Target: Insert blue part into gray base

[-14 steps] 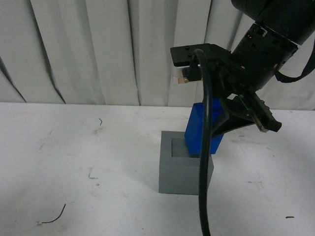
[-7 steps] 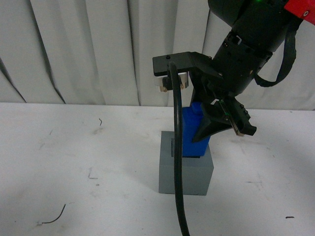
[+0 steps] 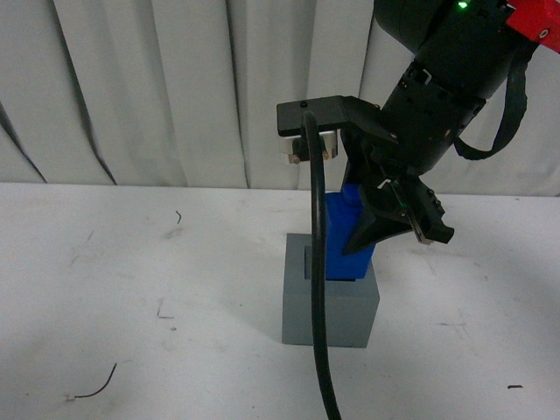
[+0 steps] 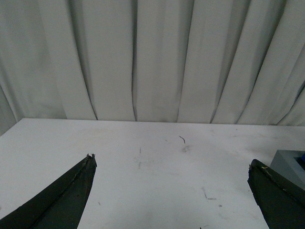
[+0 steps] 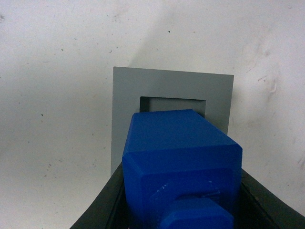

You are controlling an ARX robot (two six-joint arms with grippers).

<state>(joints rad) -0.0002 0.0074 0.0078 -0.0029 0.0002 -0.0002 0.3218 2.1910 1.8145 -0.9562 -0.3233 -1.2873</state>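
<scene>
Now the right gripper [image 5: 181, 179] pinches the hard, light-looking bright blue matte block [image 3: 338, 241] by its flat sides, over the plain gray cube [image 3: 346, 311]; the left gripper [image 4: 171, 161] gapes empty

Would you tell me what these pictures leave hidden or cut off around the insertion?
- Front view: the black cable hides the blue part's left edge, and its depth in the gray base is unclear.
- Right wrist view: the blue part covers most of the recess.
- Left wrist view: the frame edge cuts off the gray base; only a corner shows.
</scene>
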